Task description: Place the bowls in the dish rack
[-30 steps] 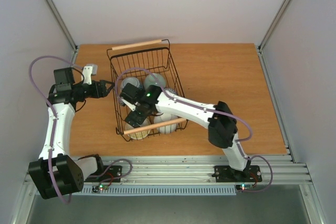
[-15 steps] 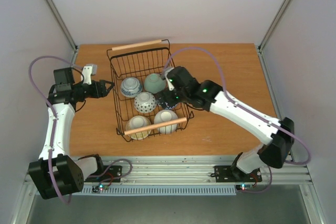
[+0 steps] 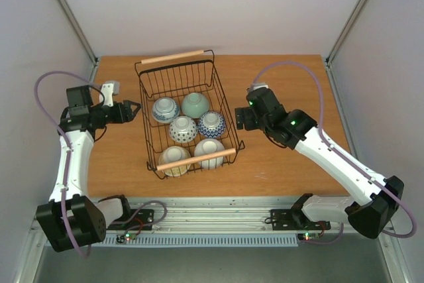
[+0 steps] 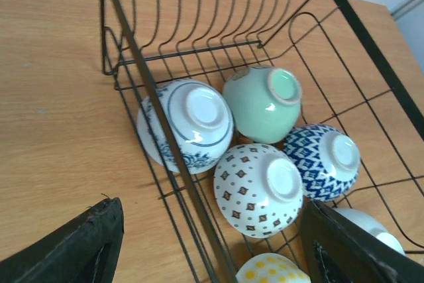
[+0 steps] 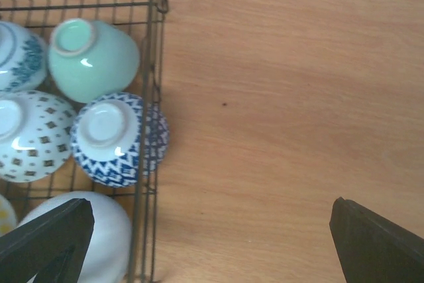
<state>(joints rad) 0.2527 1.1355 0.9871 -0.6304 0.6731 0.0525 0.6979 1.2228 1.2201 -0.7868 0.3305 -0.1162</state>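
Top external — bowls point(image 3: 183, 129), seemingly inverted, in dish rack point(image 3: 175, 57); both end effectors point(image 3: 135, 109) point(image 3: 238, 118) spread.

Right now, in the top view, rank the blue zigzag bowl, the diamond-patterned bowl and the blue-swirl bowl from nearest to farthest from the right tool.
From the right tool:
1. Blue zigzag bowl, right side of the dish rack.
2. Diamond-patterned bowl, middle.
3. Blue-swirl bowl, left side.

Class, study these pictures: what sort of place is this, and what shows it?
Likely a robotics lab cell, not a kitchen: two white robot arms bolted to a metal rail, plain pale walls boxing a wooden tabletop, and a black wire dish rack of small ceramic bowls.
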